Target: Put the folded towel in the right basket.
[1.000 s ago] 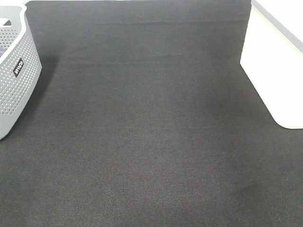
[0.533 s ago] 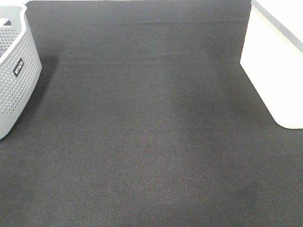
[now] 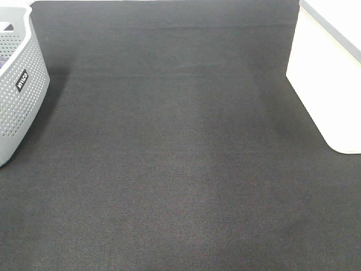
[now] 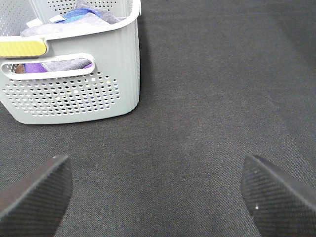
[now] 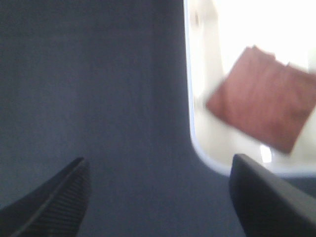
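The right hand (image 5: 158, 197) is spread wide, its two dark fingers (image 5: 52, 197) far apart with only dark tabletop (image 5: 98, 98) between them; it holds nothing. In its blurred wrist view the folded towel (image 5: 264, 106), reddish-brown, lies flat on the floor of the white basket (image 5: 197, 138), tilted relative to the rounded rim; beyond that the blur hides detail.

The left hand (image 4: 158, 190) is likewise wide open and empty, its fingers (image 4: 37, 192) apart above bare cloth. Ahead of it stands the grey basket (image 4: 74, 94), perforated, with a handle slot and purple and blue cloth (image 4: 81, 12) heaped inside.

In the high view neither hand shows. The grey basket (image 3: 17, 84) sits at about 9 o'clock on the black tabletop (image 3: 169, 158), the white basket (image 3: 324, 79) at about 2 o'clock, well apart, its inside hidden from this angle.
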